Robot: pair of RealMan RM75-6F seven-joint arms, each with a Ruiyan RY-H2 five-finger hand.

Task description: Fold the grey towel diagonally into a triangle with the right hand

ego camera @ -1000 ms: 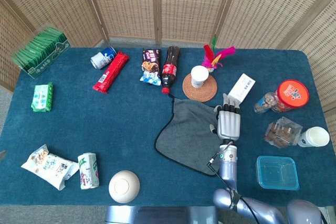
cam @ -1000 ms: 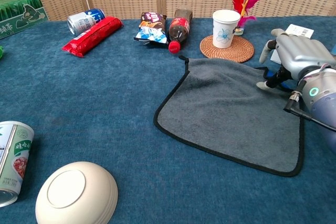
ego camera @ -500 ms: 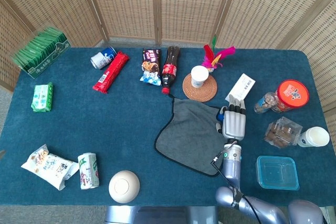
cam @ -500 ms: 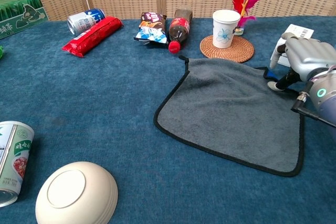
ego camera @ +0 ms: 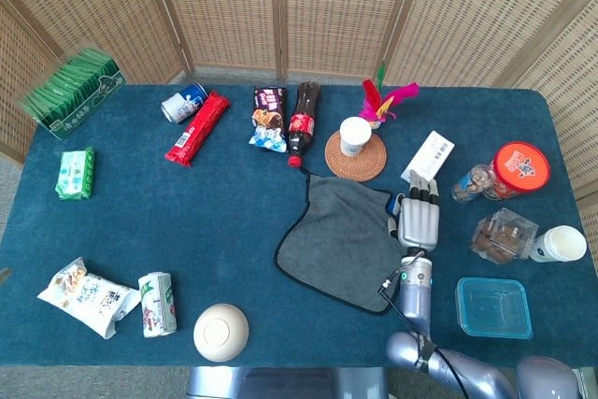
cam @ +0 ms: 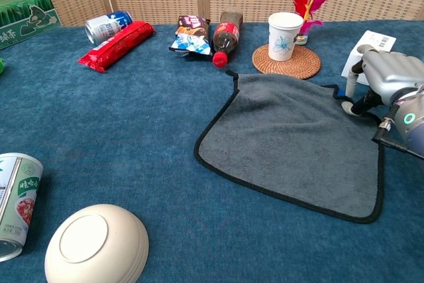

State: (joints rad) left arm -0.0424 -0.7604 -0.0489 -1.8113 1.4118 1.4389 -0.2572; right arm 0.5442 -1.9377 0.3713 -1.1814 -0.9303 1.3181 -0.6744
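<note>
The grey towel (ego camera: 336, 240) with black edging lies flat on the blue table, a little right of centre; the chest view shows the same towel (cam: 291, 140). My right hand (ego camera: 420, 221) is at the towel's far right corner, palm down, fingers stretched out away from me. In the chest view this hand (cam: 387, 74) hovers just above that corner, and its lowered thumb tip touches the black edge there. Nothing is held in it. My left hand does not appear in either view.
A paper cup on a woven coaster (ego camera: 355, 154) and a feather shuttlecock (ego camera: 381, 102) stand just beyond the towel. A white box (ego camera: 429, 156) lies ahead of my right hand. A cola bottle (ego camera: 303, 121), a clear container (ego camera: 493, 306) and a white bowl (cam: 96, 243) surround the towel.
My right hand has slid to the right, off the towel's surface, to its far right corner. The towel has not moved.
</note>
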